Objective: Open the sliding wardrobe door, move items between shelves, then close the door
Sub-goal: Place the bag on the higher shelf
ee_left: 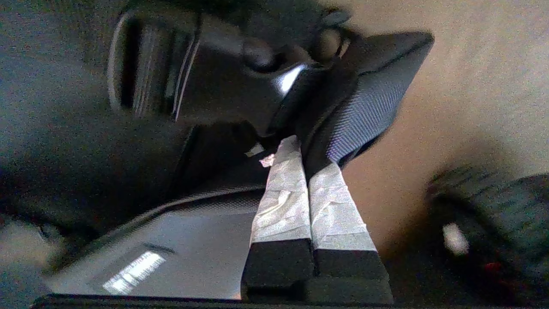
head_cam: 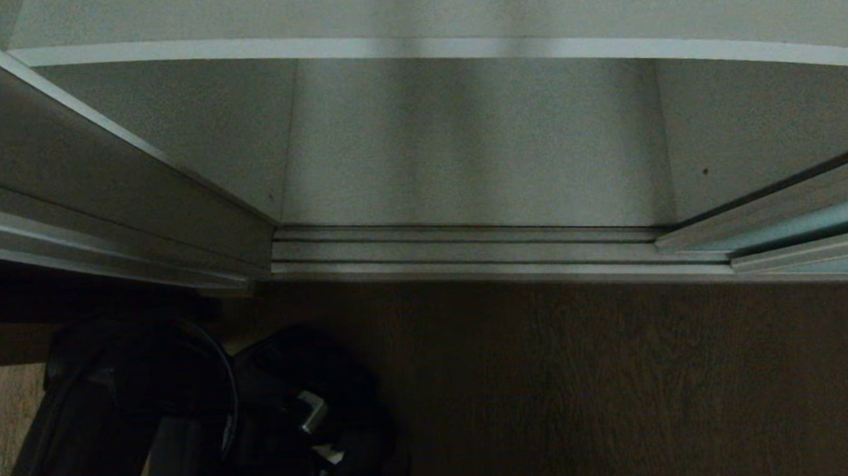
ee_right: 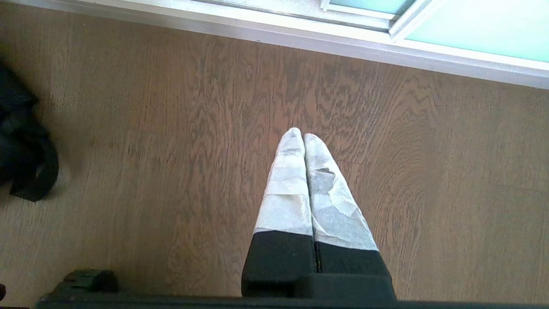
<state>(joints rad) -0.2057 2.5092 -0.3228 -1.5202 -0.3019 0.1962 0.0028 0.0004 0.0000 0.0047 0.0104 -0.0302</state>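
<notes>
The wardrobe stands open in front of me: its pale inside wall fills the middle of my head view, with one shelf [head_cam: 457, 47] crossing above as a wide white-grey board with a lighter front edge. No items show on what I can see of it. The sliding wardrobe door [head_cam: 815, 221] is pushed off to my right, where only a strip of its frosted blue-green glass in the thin silver frame shows, sitting on the ridged floor track [head_cam: 468, 246]. In front of the track runs the brown wooden floor [head_cam: 620, 373].

I judge the door will be stiff, fairly heavy and smooth. The glass would be slippery and should not be pressed hard, so the metal frame edge is the place to push or hook it, sliding along the track rather than pulling outward.

My left hand [ee_left: 306, 171] is low at my left side, close against a black bag on the floor, its taped fingers pressed together and holding nothing. My right hand [ee_right: 303, 141] hangs parked over the floor, pointing down, fingers likewise closed and empty.

I can read no brand, label or writing anywhere.
</notes>
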